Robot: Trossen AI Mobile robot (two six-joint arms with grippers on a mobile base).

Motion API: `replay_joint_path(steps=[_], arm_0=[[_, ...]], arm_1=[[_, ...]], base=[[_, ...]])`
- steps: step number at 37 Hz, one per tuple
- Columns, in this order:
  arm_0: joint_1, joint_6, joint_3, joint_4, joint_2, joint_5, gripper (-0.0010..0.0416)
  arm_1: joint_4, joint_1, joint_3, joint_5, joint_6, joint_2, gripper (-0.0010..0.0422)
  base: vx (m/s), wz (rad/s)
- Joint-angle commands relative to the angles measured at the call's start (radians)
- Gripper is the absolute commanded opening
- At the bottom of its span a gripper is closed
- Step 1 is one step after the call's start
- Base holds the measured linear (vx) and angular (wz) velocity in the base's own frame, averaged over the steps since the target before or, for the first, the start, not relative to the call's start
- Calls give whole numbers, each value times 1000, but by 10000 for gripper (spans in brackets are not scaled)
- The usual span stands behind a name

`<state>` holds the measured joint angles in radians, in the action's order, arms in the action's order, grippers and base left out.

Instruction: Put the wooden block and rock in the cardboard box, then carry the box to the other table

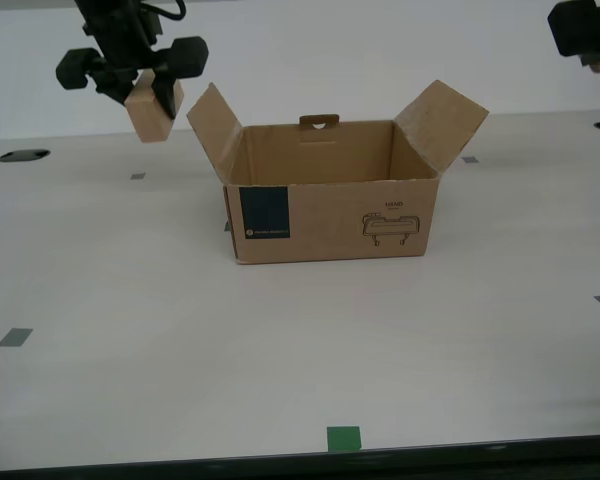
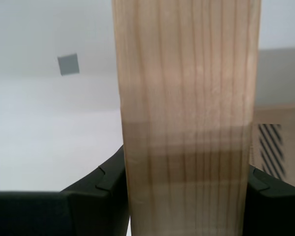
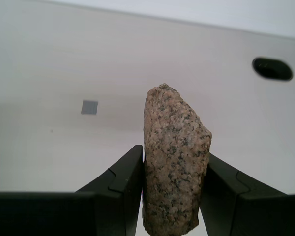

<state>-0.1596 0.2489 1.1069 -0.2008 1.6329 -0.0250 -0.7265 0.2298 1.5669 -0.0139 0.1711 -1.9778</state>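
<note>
Exterior view shows our second gripper [image 1: 152, 92] clamping the block [image 1: 155, 110] aloft, just beside the box [image 1: 330, 215] toward that view's left; our first gripper [image 3: 174, 191] pinches the rock [image 3: 174, 162], farther off.

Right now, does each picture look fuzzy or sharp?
In the second wrist view the wooden block is so close that its grain looks clear and sharp. In the first wrist view the rock is sharp, speckles clear. In the exterior view the cardboard box is evenly lit, with only faint shadow.
</note>
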Motion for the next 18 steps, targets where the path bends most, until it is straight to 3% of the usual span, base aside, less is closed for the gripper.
replay_joint_path(steps=[1,5,10,13,15,18], arm_0=[[4,-6,1,-2,-53,-1,-1],[10,-29,1,-11,-96,-36,-1],[31,-38,1,-20,-130,-40,-1],[50,-47,1,-21,-148,-84,-1],[66,-64,1,-21,-160,-117,-1],[97,-69,1,-27,-175,-128,-1]], arm_1=[[-3,1,2,-2,-7,46,-1],[-6,3,2,-1,-8,91,-1],[-8,10,2,-1,-8,142,-1],[-8,16,2,0,-12,171,-1],[-8,23,2,14,-14,189,-1],[-6,35,2,68,-13,214,-1]], base=[[0,0],[0,0],[0,0],[0,0],[0,0],[0,0]])
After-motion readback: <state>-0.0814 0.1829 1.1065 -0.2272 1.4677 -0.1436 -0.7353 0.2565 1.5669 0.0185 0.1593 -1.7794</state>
